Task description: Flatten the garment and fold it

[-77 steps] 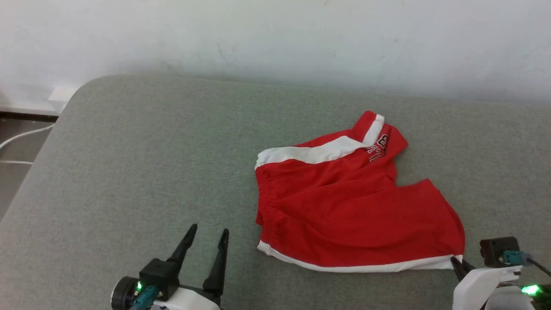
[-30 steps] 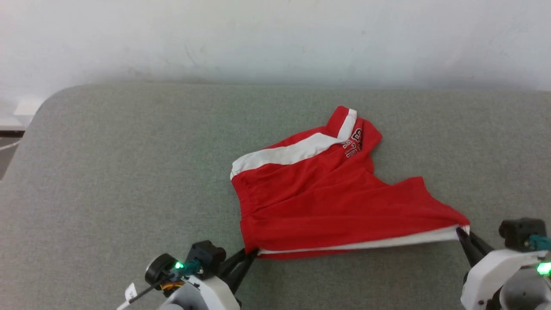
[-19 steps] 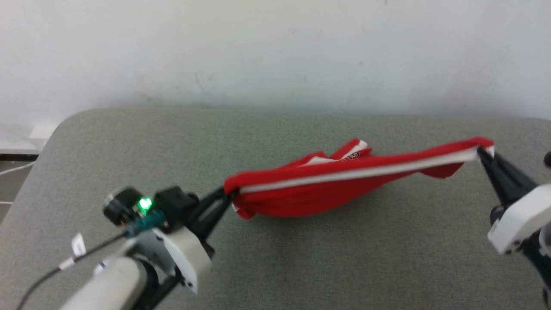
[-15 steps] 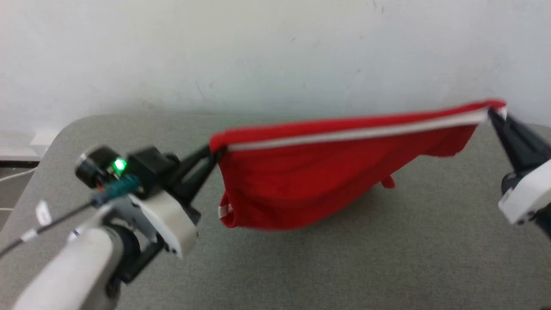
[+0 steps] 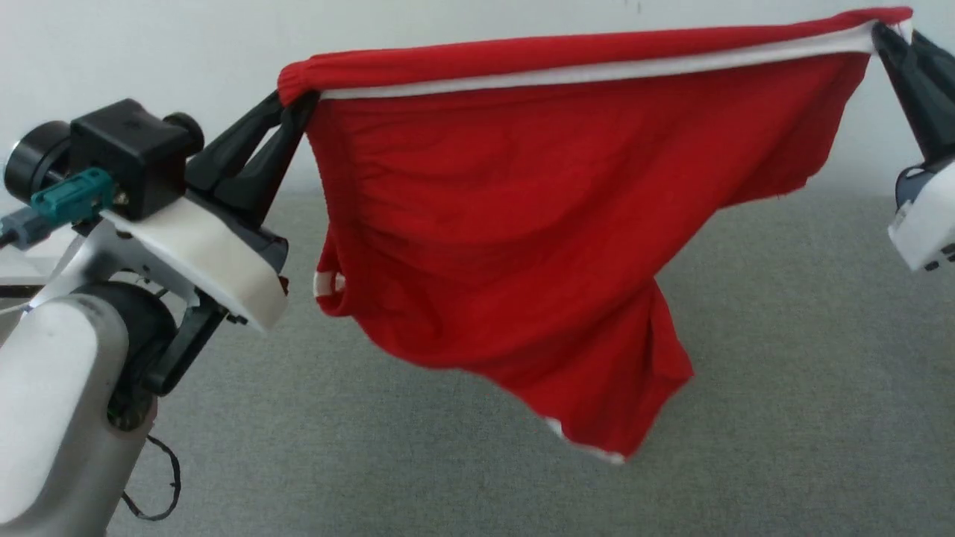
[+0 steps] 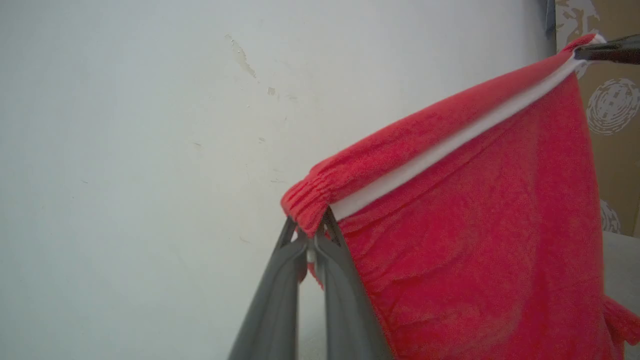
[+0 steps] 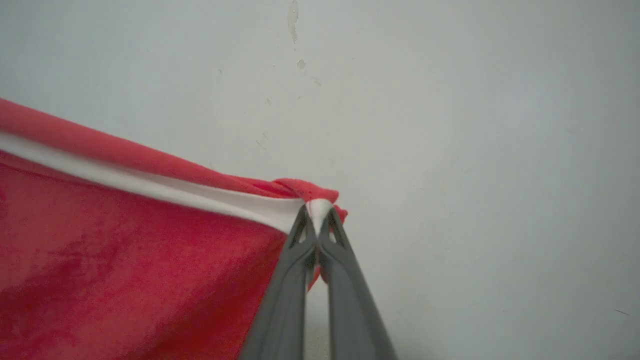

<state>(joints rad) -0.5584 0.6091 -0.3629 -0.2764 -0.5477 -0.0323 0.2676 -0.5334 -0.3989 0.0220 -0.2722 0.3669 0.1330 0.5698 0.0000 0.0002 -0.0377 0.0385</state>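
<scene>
**Head view:** A couple of seconds ago the garment [image 5: 522, 224] lay on the bench [image 5: 783, 373] with both end effectors at its near edge. Half a second ago it was partly lifted. Now it hangs high, stretched along its white-striped upper edge, and the lowest corner dangles above the grey fabric surface. The camera itself has shifted too. The left end effector [image 5: 295, 104] is clamped on the gathered waistband corner. The right end effector [image 5: 884, 33] is pinched on the opposite corner. A thin dark cable [image 5: 160, 477] loops under the left arm. A pale wall [image 5: 149, 45] stands behind.

**Left wrist view:** The left end effector [image 6: 312, 235] has its fingers closed on the bunched red waistband of the garment [image 6: 475, 225]. The right end effector's tips [image 6: 582, 52] hold the far corner. Behind is a scuffed white wall [image 6: 150, 150]. At the right is a brown cardboard box [image 6: 612, 105] with a pale round print, no readable words.

**Right wrist view:** The right end effector [image 7: 316, 215] grips a white-and-red corner of the garment [image 7: 125, 250], which stretches away to the left. The marked white wall [image 7: 475, 150] lies beyond.
</scene>
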